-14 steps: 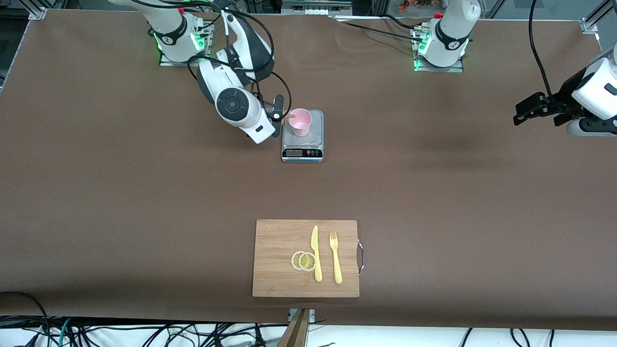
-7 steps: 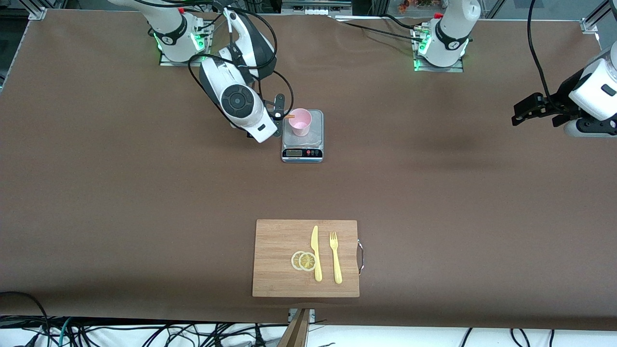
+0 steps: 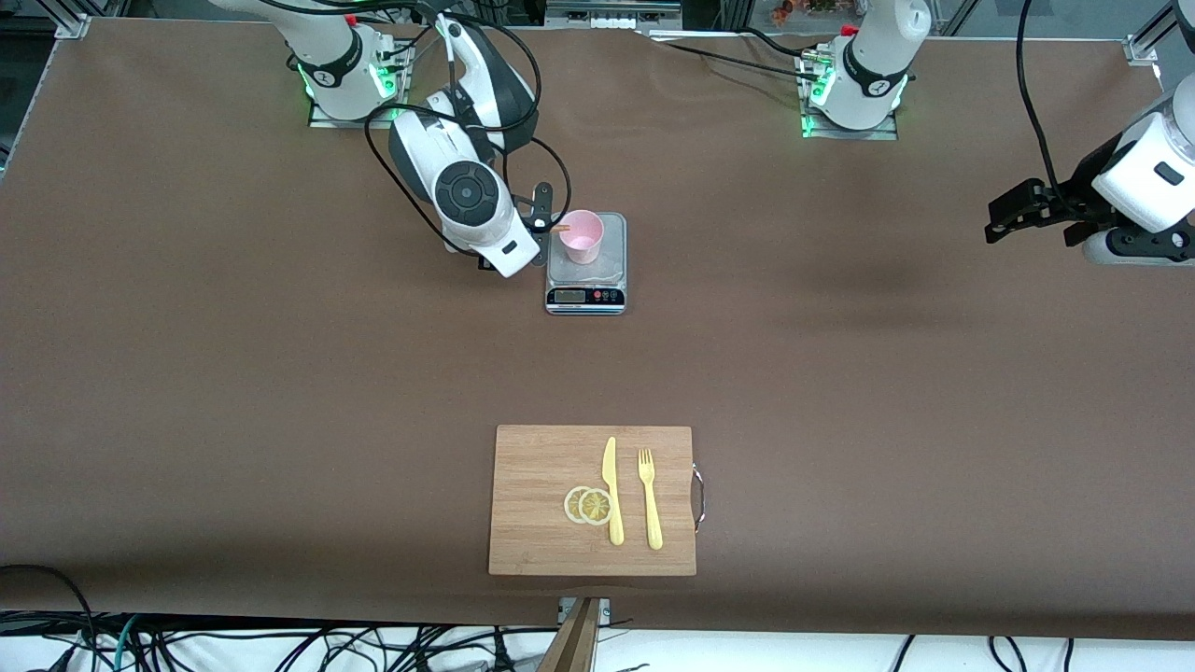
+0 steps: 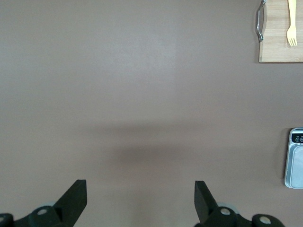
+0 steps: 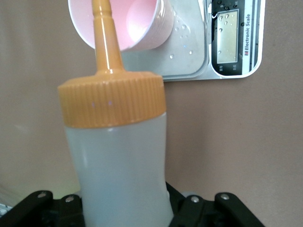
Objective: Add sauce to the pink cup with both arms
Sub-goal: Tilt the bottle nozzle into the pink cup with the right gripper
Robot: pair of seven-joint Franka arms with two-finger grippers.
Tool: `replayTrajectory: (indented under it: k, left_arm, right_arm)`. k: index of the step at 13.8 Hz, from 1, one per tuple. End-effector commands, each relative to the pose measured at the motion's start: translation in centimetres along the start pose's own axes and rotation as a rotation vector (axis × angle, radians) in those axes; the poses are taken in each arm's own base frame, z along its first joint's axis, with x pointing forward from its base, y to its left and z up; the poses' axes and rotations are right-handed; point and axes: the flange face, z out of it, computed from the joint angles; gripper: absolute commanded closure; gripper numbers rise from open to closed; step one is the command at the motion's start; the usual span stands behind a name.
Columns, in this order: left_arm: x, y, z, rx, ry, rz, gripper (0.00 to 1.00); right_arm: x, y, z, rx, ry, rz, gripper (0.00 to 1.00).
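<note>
**Front view: nozzle at the cup's rim, left arm parked wide**

From across the table we see the right gripper (image 3: 534, 219) beside the scale (image 3: 585, 264), tipping the sauce (image 3: 560, 227) so that only its orange nozzle peeks out at the rim of the pink cup (image 3: 581, 235). The cup stands on the scale's plate, toward the right arm's end of the table. The bottle's body is hidden from us here by the arm.

The right wrist view fills that in: the sauce (image 5: 116, 161) sits clamped between the right gripper's jaws, whitish body and ribbed orange cap plain to see, nozzle reaching over the pink cup (image 5: 137, 23). We also catch water droplets on the scale (image 5: 227, 42), which the front view never shows.

The left gripper (image 3: 1013, 213) waits over bare table at the left arm's end, and the left wrist view shows its fingers (image 4: 75, 198) spread wide.

Nearer the front camera lies a cutting board (image 3: 541, 467) with a knife (image 3: 611, 490), fork (image 3: 649, 499) and lemon slices (image 3: 588, 505).
</note>
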Motion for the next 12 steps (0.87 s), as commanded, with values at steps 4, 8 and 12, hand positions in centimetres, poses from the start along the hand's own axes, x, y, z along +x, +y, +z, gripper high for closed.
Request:
replayTrajectory:
  k: [4,8,12]
  left_arm:
    - [0.2,0.0,-0.6,0.033,0.002,0.023,0.0]
    - [0.2,0.0,-0.6,0.033,0.002,0.023,0.0]
    - [0.2,0.0,-0.6,0.033,0.002,0.023,0.0]
  right_arm:
    - [0.6,-0.2,-1.2,-0.023,-0.053,-0.016,1.0]
    - [0.7,-0.3,-1.5,-0.024,-0.073,-0.023,1.0]
    - [0.8,-0.4,-2.0,-0.023,-0.102,-0.033,1.0]
